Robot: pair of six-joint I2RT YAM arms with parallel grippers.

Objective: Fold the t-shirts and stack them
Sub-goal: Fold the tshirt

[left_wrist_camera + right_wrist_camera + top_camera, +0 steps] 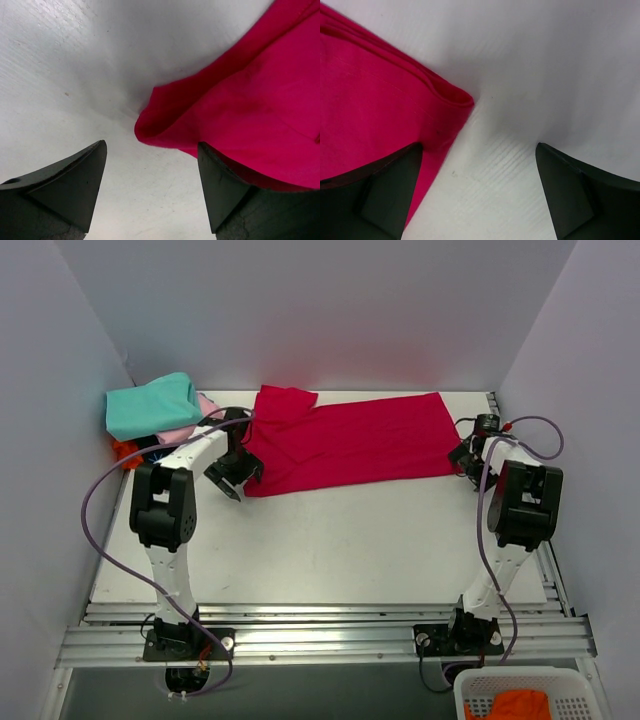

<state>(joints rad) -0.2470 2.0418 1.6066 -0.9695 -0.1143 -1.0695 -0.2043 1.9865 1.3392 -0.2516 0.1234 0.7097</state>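
Observation:
The crimson-red t-shirt [345,443] lies folded lengthwise across the back of the white table [330,540]. My left gripper [232,477] is open at its near left corner; in the left wrist view that corner [150,131] lies just ahead of the gap, with cloth [260,115] over the right finger side. My right gripper [466,455] is open at the shirt's right end; the right wrist view shows that folded corner [462,97] ahead of the left finger. Neither holds cloth. A stack with a teal shirt [150,403] over a pink one [190,427] and an orange one [124,450] sits at the back left.
White walls close in the back and both sides. A white basket [520,695] holding orange cloth [520,706] stands below the table's front right. Metal rails [320,635] run along the near edge by the arm bases.

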